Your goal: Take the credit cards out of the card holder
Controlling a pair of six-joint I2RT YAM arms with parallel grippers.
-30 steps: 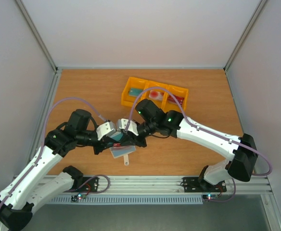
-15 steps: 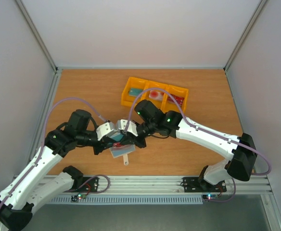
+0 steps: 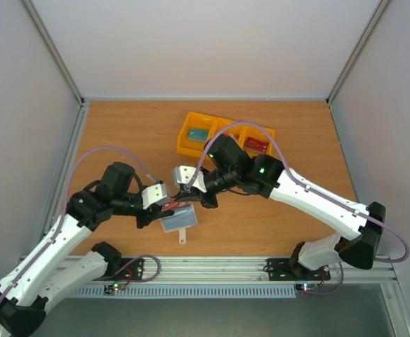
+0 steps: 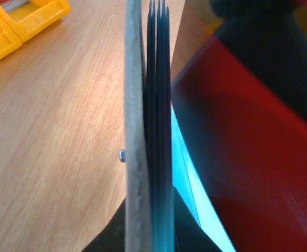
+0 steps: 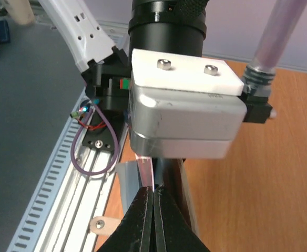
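Observation:
The card holder (image 3: 177, 219) is held well above the table with its strap tab (image 3: 182, 240) toward the near edge. My left gripper (image 3: 164, 205) is shut on it. In the left wrist view the holder is edge-on, with a cream cover (image 4: 134, 131), dark leaves, a teal card (image 4: 184, 163) and a red card (image 4: 248, 157) beside it. My right gripper (image 3: 189, 201) is shut on the edge of a thin pinkish-red card (image 5: 149, 173) that sticks out of the grey holder (image 5: 128, 185). The right fingertips (image 5: 154, 190) meet on it, right below the left gripper's white body (image 5: 180, 105).
A yellow three-compartment tray (image 3: 188, 130) stands behind the grippers. It holds a teal card (image 3: 199, 133) on the left and a dark red card (image 3: 256, 146) on the right, and my right arm covers its middle. The table's metal front rail (image 5: 74, 199) is close by.
My right arm has risen and its gripper has turned a little. A red card edge now shows at the holder where teal showed before. The holder has shifted slightly.

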